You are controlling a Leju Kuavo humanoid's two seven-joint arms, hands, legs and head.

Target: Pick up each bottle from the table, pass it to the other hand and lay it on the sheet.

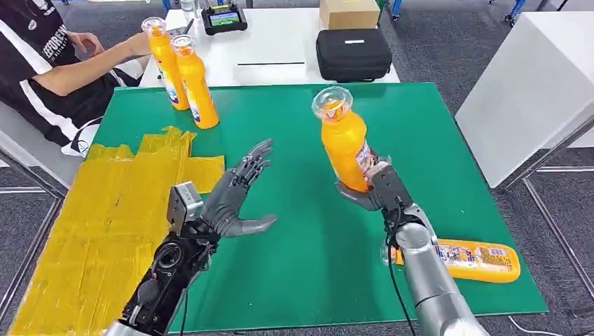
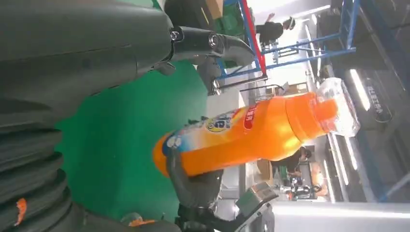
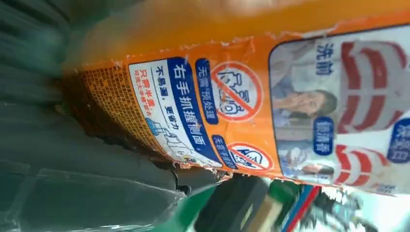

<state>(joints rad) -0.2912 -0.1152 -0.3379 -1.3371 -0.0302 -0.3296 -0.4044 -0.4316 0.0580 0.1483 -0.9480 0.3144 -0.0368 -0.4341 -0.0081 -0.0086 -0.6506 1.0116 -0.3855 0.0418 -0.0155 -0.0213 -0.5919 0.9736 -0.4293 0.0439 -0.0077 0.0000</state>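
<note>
Holding an orange bottle [image 1: 344,143] upright by its lower part, the right hand [image 1: 376,189] keeps it above the middle of the green table [image 1: 301,280], cap up. The left hand [image 1: 235,199] is beside it, apart from it, fingers spread and holding nothing. Two more bottles [image 1: 183,73] stand at the far left corner. Another bottle [image 1: 476,260] lies on its side near the right front corner. A yellow sheet [image 1: 91,231] covers the left edge. A person [image 1: 49,63] sits beyond that far left corner.

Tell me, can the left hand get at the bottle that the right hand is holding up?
Probably yes: the left hand is open, and only bare green mat lies between it and the bottle.
</note>
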